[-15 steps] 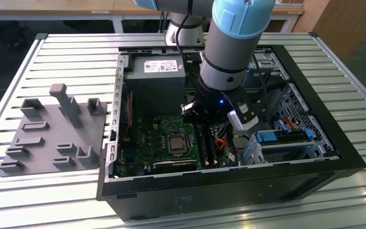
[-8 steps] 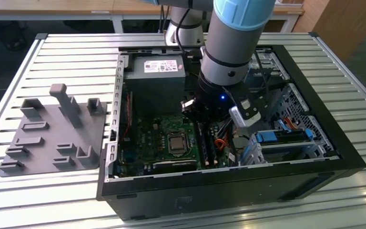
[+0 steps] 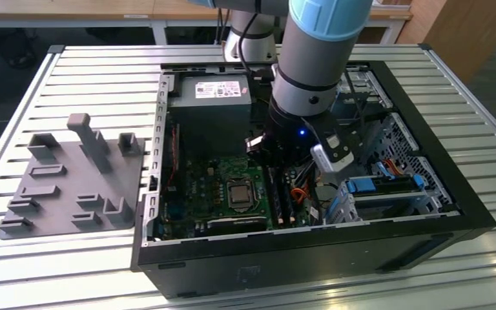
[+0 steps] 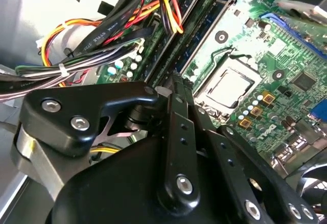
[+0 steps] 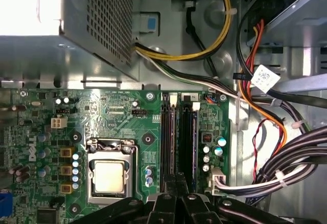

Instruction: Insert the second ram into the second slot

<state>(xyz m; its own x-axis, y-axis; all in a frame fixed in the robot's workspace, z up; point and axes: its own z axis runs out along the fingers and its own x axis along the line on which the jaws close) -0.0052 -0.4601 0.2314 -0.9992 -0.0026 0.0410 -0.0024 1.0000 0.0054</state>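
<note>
Claw low over motherboard inside computer case, fingers together. Ram slots run straight out ahead of claw, long way. Second ram: cannot tell where it sits.

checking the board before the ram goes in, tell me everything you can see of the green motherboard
The green motherboard lies flat on the floor of the open black computer case, beside the grey metal power supply box. It looks like glossy printed circuit board dotted with small capacitors and chips. A square silver processor socket sits on it, and long black memory slots run beside that socket. Bundled black, yellow and red cables lie along its edge. The black gripper hangs right above the slots.
</note>
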